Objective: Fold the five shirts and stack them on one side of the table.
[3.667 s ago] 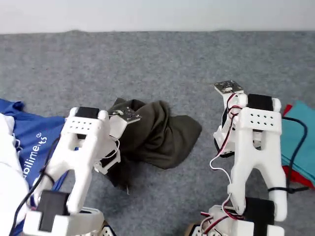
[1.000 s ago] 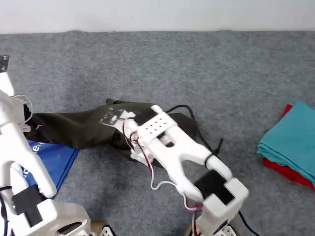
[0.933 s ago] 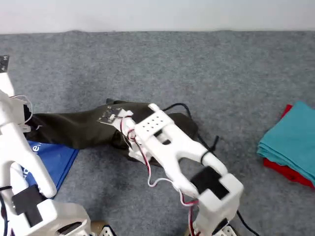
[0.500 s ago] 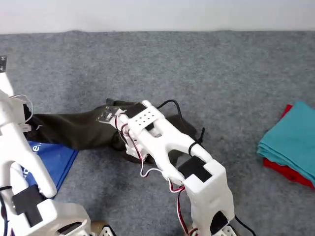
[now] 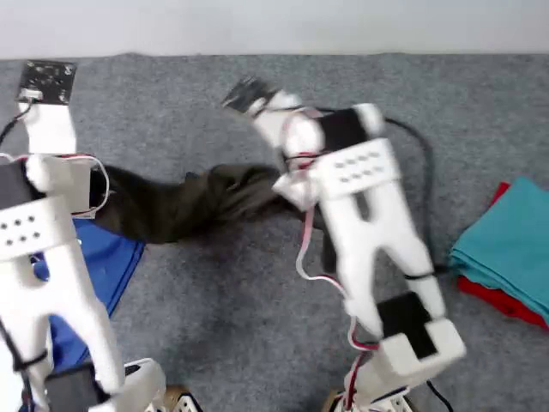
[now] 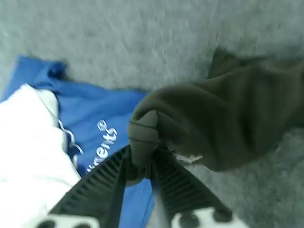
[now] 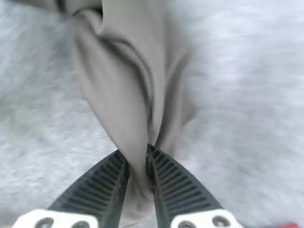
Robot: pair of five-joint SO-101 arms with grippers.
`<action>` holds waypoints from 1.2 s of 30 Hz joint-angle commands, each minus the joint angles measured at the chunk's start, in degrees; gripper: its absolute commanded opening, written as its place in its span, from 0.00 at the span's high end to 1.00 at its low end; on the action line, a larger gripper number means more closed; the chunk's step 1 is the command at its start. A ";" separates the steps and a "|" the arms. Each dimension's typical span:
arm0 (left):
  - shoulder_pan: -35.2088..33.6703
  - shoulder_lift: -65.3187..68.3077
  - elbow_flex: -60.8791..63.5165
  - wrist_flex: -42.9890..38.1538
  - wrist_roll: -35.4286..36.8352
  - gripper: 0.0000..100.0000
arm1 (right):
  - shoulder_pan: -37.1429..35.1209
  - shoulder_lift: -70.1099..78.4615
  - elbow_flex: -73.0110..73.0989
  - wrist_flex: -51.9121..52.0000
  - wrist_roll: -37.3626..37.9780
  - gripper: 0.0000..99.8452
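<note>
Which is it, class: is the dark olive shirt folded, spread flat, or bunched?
Bunched: the dark olive shirt is stretched as a wrinkled band between the left gripper and right gripper, each pinching one end.

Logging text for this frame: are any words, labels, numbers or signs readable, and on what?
White lettering on the blue shirt: only the fragment "ments" with a ® mark is readable, the start of the word hidden.
Olive shirt and folded teal shirt: no print seen.
</note>
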 commanded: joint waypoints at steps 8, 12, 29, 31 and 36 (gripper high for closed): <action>-6.24 -8.97 -13.23 -1.58 0.53 0.98 | 20.00 -17.54 -4.75 -4.70 10.20 0.99; -9.93 -10.29 -15.78 -1.58 0.53 0.98 | 26.15 -20.88 -4.75 -7.87 12.13 0.99; -10.20 -26.46 -15.87 -1.93 -2.02 0.98 | 31.16 -35.82 -4.57 -7.52 16.00 0.99; -10.11 -27.96 -15.52 -1.58 -3.16 0.98 | 30.02 -36.18 -4.13 -7.43 16.88 0.99; -9.85 -28.22 -5.05 -0.70 -5.19 0.98 | 28.79 -33.10 1.14 -11.03 18.11 0.99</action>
